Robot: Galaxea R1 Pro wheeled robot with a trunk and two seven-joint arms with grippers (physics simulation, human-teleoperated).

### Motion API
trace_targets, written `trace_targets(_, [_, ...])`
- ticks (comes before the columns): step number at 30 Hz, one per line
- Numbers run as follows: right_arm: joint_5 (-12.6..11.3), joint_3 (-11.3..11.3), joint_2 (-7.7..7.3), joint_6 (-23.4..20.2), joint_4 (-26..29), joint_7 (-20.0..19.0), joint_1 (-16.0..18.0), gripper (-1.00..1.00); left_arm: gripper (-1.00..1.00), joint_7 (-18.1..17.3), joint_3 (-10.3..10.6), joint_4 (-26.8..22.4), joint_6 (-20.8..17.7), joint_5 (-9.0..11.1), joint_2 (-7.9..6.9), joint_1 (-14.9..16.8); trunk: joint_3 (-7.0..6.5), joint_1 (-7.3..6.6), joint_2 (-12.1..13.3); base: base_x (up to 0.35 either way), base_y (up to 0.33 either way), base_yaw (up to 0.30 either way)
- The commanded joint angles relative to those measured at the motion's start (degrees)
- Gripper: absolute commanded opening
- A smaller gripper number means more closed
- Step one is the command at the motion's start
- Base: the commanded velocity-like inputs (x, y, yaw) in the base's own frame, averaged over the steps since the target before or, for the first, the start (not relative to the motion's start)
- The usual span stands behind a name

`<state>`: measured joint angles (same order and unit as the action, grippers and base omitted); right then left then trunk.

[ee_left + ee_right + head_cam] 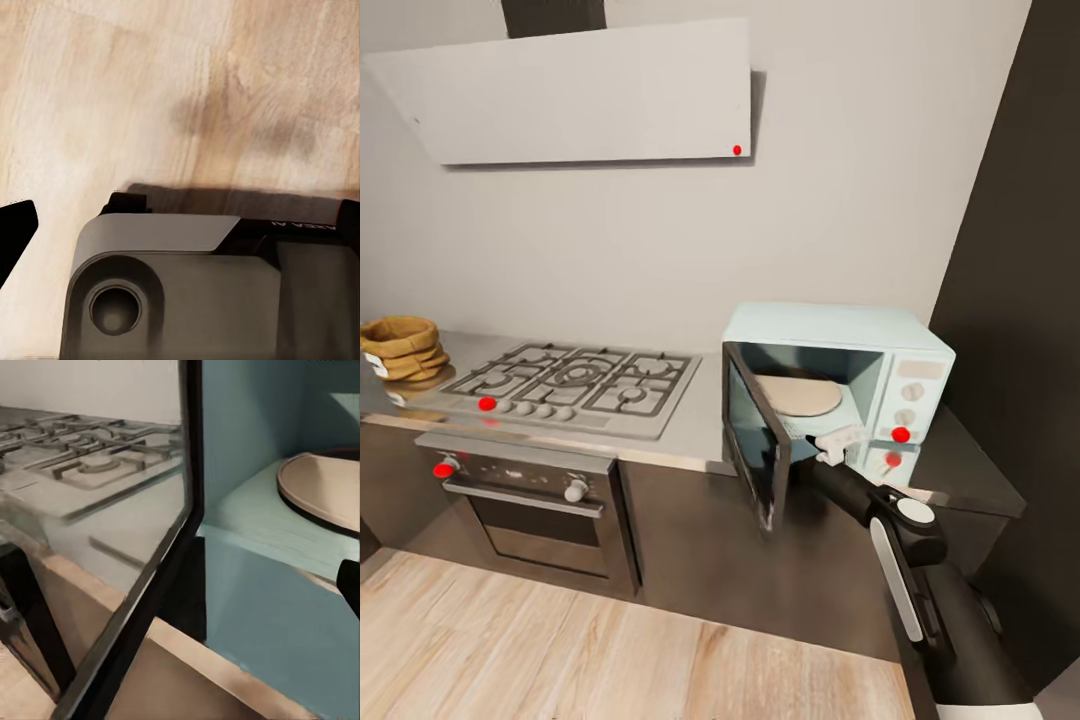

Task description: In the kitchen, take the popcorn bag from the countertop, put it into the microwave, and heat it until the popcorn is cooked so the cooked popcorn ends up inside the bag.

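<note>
Popcorn bag [400, 347] sits at the far left end of the desk [700, 425], a crumpled tan bag with a white label at its lower left, just beside the gas hob [575, 385] and well apart from the microwave [838, 395]. Microwave stands at the right end of the desk, next to a dark tall cabinet [1020, 300]; its door [757, 445] is swung open toward me, hinged on the left. Inside I see the tan round turntable [800, 395], bare. Control panel with round knobs is on the right of the box.

My right claw [838, 442] is at the lower front edge of the microwave opening, arm reaching in from the lower right; I cannot tell whether its fingers are apart or together. Right wrist view looks past the door's dark frame [161, 562] into the mint-blue cavity, turntable [322, 491] at the edge, hob seen through the glass.

Left wrist view looks down on light wood floor [150, 90] and a grey part of the robot [180, 292]; the left claw's state I cannot tell.

Built-in oven [530, 500] below the hob, white hood [575, 95] above it
</note>
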<state>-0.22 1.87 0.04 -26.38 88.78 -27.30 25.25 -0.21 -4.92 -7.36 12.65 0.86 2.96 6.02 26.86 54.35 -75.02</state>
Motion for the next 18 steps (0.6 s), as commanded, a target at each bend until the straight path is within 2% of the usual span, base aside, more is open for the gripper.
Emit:
trace_targets(1, [-0.22, -0.05, 0.03, -0.43, 0.08, -0.19, 0.05, 1.0, 1.0, -0.04, -0.36, 0.06, 0.18, 0.09, 0.03, 0.05, 0.06, -0.01, -0.04, -0.187, 0.129, 0.073])
trace_targets(5, [-0.22, -0.18, 0.05, -0.43, 0.08, -0.11, 0.06, 1.0, 1.0, -0.02, -0.36, 0.06, 0.18, 0.1, 0.03, 0.05, 0.06, -0.01, -0.04, -0.249, 0.157, 0.02])
trace_targets(11, [-0.22, -0.2, 0.05, -0.43, 0.07, 0.21, 0.05, 1.0, 1.0, 0.01, -0.27, 0.06, 0.19, 0.07, 0.03, 0.04, 0.06, -0.01, -0.04, -0.052, 0.015, 0.001])
trace_targets(15, [-0.22, -0.25, 0.05, -0.43, 0.06, 0.25, 0.06, 1.0, 1.0, 0.03, -0.28, 0.06, 0.18, 0.08, 0.03, 0.05, 0.06, -0.01, -0.04, -0.258, 0.001, 0.0])
trace_targets(18, [-0.22, -0.28, 0.05, -0.43, 0.01, 1.29, 0.06, 1.0, 1.0, 0.0, -0.24, 0.06, 0.18, 0.03, 0.03, -0.02, 0.06, -0.01, -0.04, -0.097, 0.0, 0.0])
